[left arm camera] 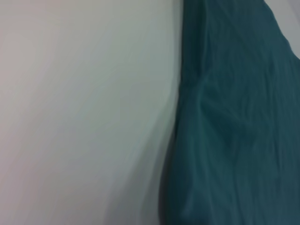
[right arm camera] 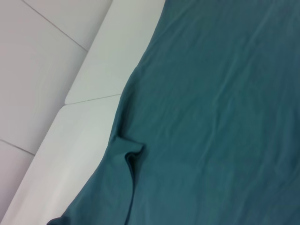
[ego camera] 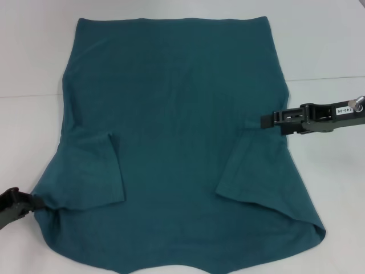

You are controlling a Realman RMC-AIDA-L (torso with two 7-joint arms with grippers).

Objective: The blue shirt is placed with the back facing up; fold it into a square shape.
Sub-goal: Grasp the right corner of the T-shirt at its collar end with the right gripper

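The blue shirt (ego camera: 177,131) lies flat on the white table, plain side up, hem at the far edge, and both short sleeves are folded inward onto the body. My left gripper (ego camera: 29,204) is at the near left corner, shut on the shirt's bunched shoulder edge. My right gripper (ego camera: 266,121) reaches in from the right at mid height, its tip over the shirt's right edge just above the folded sleeve (ego camera: 251,171). The left wrist view shows the shirt's edge (left arm camera: 234,122) against the table. In the right wrist view the shirt (right arm camera: 211,117) has a small pucker at the sleeve fold (right arm camera: 132,152).
The white table (ego camera: 325,45) extends on both sides of the shirt. A seam (ego camera: 319,79) runs across it on the right, and panel joints (right arm camera: 89,98) show in the right wrist view. The shirt's near edge reaches the bottom of the head view.
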